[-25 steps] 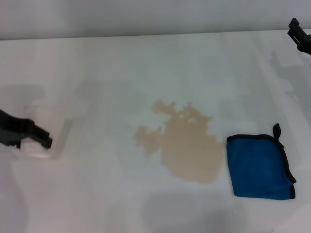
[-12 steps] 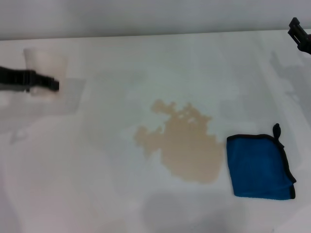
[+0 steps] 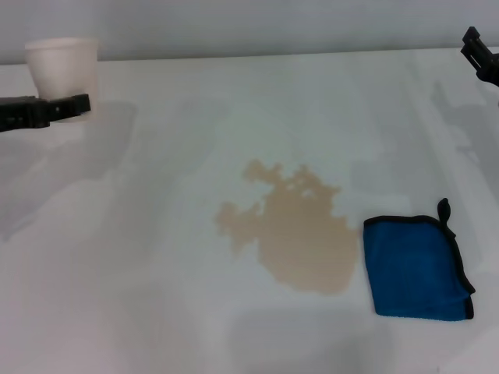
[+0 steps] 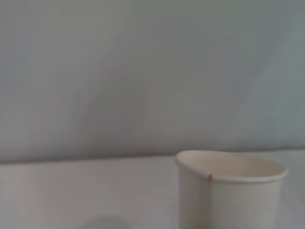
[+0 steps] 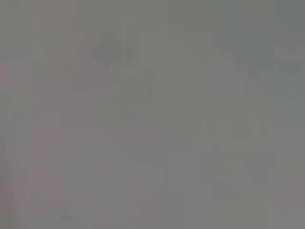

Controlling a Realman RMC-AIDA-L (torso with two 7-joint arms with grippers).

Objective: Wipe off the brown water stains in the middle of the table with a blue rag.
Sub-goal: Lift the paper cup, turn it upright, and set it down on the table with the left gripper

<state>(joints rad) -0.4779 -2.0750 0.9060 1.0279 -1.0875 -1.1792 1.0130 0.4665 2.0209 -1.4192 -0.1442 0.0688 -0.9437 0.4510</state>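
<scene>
Blue rag: folded, roughly square, bright blue with black edging and a small black loop at its far corner; flat on the table, well apart from both grippers, nearer the right gripper's side than the left's; untouched.

Brown water stains: light tan, ragged-edged, thin and flat; mid-table, between the two grippers though far from each; near edge just beside the rag's inner edge (a narrow strip of white seems to separate them, contact hard to judge).

Table: wide, plain white top, carrying rag, stains and soft grey shadows.

Left gripper: far-left side of the head view, black fingers pointing inward across the front of the white cup; appears closed around the cup, pinching its wall; far from stains and rag.

White cup: upright, plain white, rim open; directly at the left gripper's fingertips, held near the table's far edge; lifted off the table. Same cup fills the lower part of the left wrist view, with a small brown speck on its rim.

Right gripper: only a black tip visible at the far-right edge, well beyond the rag; spread or pressed together cannot be told.

Right wrist view: uniform grey, nothing distinguishable.
</scene>
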